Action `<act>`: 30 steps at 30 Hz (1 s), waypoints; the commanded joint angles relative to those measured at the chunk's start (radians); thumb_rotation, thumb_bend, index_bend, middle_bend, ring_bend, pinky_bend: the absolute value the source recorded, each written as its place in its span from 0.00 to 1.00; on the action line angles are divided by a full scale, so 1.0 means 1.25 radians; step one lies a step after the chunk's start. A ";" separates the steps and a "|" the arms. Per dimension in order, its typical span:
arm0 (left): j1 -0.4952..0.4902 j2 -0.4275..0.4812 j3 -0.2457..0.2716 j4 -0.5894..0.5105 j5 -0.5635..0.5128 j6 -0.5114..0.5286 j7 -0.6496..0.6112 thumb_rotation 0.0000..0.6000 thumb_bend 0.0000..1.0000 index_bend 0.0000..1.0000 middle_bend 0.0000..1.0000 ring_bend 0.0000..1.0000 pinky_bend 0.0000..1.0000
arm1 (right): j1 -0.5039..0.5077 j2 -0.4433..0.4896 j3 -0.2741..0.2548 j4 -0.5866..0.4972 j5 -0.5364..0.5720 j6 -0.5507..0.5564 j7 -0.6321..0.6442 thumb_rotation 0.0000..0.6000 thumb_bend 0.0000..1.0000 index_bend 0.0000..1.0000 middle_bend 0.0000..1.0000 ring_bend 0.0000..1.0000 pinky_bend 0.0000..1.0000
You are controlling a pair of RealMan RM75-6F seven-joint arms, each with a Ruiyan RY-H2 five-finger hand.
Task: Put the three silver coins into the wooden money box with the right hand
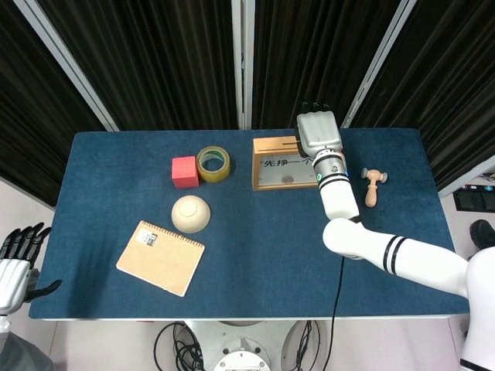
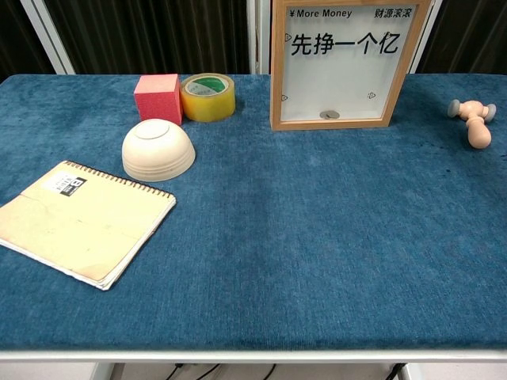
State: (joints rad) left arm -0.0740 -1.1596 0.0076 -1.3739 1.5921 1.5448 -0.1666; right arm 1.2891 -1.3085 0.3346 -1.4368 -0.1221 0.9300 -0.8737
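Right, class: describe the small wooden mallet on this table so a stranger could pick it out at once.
Start at the wooden money box standing at the back of the blue table. Look to its right, near the table's edge: the small wooden mallet lies there alone. It is the only pale, handled tool, away from the other objects on the left.

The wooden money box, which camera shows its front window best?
The chest view: the wooden money box faces it squarely, with printed text and a coin at the bottom readable. The head view sees it from above, foreshortened, its right end covered by the right hand.
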 commanded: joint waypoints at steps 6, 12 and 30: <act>0.003 0.002 -0.002 0.003 -0.006 0.001 -0.006 1.00 0.00 0.01 0.00 0.00 0.00 | 0.004 -0.007 -0.012 0.011 -0.005 -0.001 0.004 1.00 0.43 0.79 0.07 0.00 0.00; 0.002 0.001 -0.002 0.004 -0.004 0.000 -0.006 1.00 0.00 0.01 0.00 0.00 0.00 | 0.006 -0.011 -0.019 0.015 -0.002 0.000 0.004 1.00 0.43 0.79 0.07 0.00 0.00; 0.001 0.007 -0.004 -0.001 -0.005 -0.002 -0.006 1.00 0.00 0.01 0.00 0.00 0.00 | -0.002 0.011 -0.025 -0.002 -0.006 -0.009 0.025 1.00 0.25 0.00 0.00 0.00 0.00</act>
State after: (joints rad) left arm -0.0731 -1.1515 0.0026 -1.3753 1.5862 1.5427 -0.1745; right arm 1.2908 -1.3001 0.3019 -1.4342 -0.1224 0.9185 -0.8498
